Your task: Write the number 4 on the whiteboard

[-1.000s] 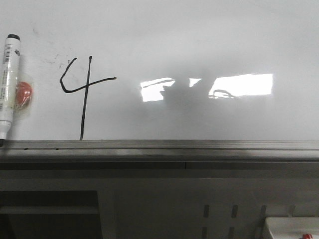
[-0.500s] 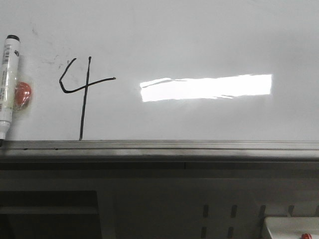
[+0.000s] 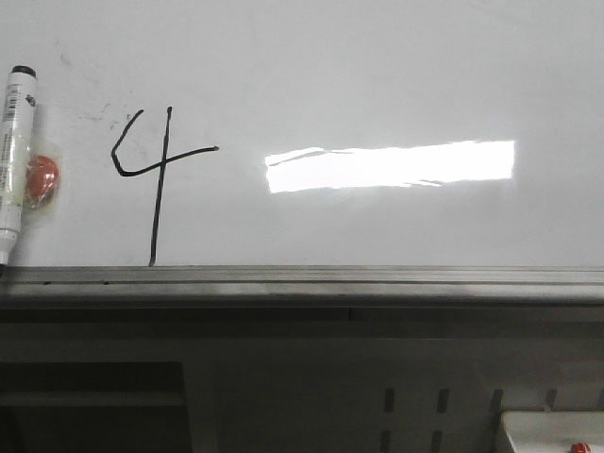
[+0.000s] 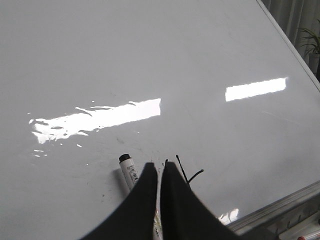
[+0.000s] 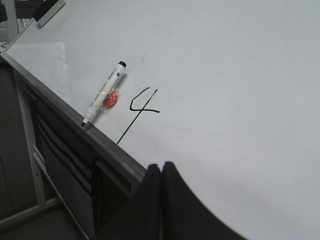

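The whiteboard (image 3: pixel 377 75) lies flat and glossy, with a bright light bar (image 3: pixel 392 165) reflected on it. The number 4 (image 3: pixel 156 179) is drawn in thin black line near the grey rail (image 3: pixel 302 276); it also shows in the right wrist view (image 5: pixel 142 106) and partly in the left wrist view (image 4: pixel 189 175). A white marker with a black cap (image 3: pixel 17 160) lies on the board left of the 4, beside a small red object (image 3: pixel 42 179). My left gripper (image 4: pixel 159 169) hangs above the marker (image 4: pixel 129 172), its jaws nearly together and empty. My right gripper (image 5: pixel 161 166) is shut and empty over the board's edge.
A dark cabinet frame (image 3: pixel 189 377) sits below the rail. A white box (image 3: pixel 552 429) stands at the lower right. An eraser (image 5: pixel 47 12) lies at the board's far corner. A plant (image 4: pixel 310 42) stands beyond the board.
Earlier a dark arm reflection cut across the light bar; it is gone now and the bar is whole. The 4 and the marker are unchanged.
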### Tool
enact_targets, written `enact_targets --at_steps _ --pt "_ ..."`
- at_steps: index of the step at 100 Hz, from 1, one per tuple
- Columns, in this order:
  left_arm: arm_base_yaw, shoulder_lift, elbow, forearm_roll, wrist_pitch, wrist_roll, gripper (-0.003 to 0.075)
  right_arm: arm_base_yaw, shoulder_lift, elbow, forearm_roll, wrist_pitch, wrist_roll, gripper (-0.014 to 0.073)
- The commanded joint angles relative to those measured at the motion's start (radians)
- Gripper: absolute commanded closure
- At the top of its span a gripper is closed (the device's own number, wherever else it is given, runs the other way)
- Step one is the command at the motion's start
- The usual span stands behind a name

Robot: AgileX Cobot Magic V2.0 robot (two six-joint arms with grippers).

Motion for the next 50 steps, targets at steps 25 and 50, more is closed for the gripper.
enact_targets --at_steps 25,50 --pt "0.004 -0.021 0.009 -0.002 -0.109 -0.004 0.0741 -0.004 0.006 -0.026 -0.013 -0.085 0.003 0.0658" --pt "0.257 -0.023 0.225 0.029 -0.124 -0.115 0.0741 -0.004 0.006 -0.026 -0.013 -0.085 0.003 0.0658"
